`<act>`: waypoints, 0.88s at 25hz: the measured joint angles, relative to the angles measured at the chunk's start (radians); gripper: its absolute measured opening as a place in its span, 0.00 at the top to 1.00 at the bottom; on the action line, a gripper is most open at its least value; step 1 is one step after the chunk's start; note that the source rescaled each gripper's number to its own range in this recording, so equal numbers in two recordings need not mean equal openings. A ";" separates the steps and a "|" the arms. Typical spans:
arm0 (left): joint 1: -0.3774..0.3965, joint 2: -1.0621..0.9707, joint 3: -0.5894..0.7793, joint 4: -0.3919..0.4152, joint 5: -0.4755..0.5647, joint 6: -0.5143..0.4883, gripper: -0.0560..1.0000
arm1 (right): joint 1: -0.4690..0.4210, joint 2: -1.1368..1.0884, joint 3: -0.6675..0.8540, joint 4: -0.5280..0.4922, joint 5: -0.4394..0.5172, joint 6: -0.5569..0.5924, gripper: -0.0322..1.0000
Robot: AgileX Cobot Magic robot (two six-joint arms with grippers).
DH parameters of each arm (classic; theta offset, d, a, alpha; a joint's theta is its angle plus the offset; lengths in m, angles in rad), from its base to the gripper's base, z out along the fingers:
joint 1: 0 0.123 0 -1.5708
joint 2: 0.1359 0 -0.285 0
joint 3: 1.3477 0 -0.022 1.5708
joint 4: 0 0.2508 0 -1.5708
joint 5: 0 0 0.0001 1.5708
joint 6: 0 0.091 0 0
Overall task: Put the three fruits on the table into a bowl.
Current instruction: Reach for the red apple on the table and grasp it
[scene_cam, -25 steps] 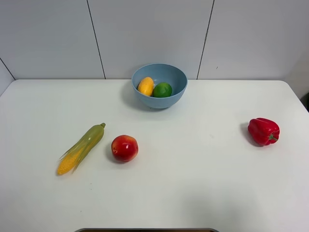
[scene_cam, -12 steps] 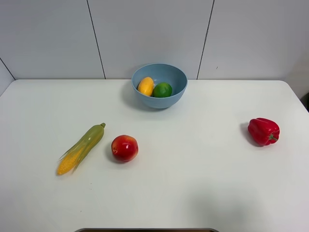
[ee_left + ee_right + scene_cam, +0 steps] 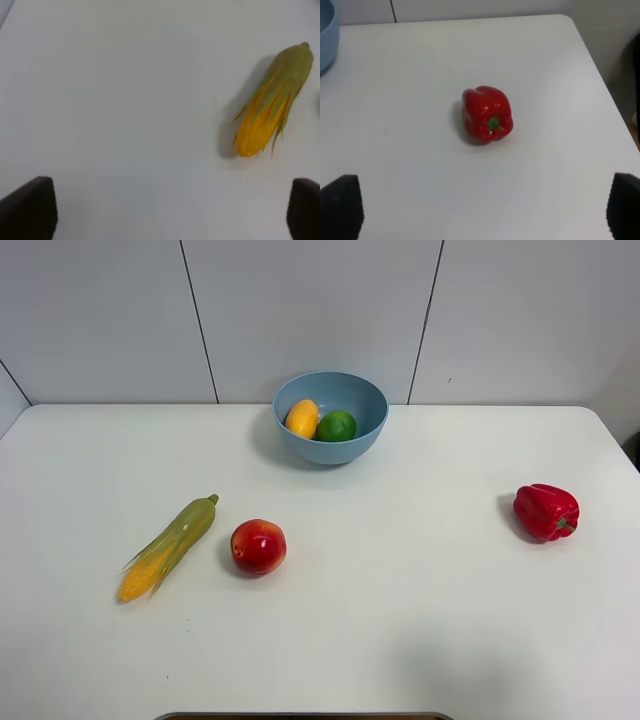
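Apple lies on the table just beside the corn cob, well apart from the bowl; it is the one fruit not yet in. Mango and lime sit touching inside the bowl. Pepper far right, not wanted. Left gripper hangs near the corn, jaws wide, empty, and probably best placed for the apple. Right gripper faces the pepper, fully spread, empty.

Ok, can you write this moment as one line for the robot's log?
bowl: mango, lime inside | apple: on table beside corn | left tool: open, empty | right tool: open, empty | remaining: apple
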 joint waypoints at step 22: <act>0.000 0.000 0.000 0.000 0.000 0.000 0.22 | 0.000 0.000 0.000 0.000 0.000 0.000 0.00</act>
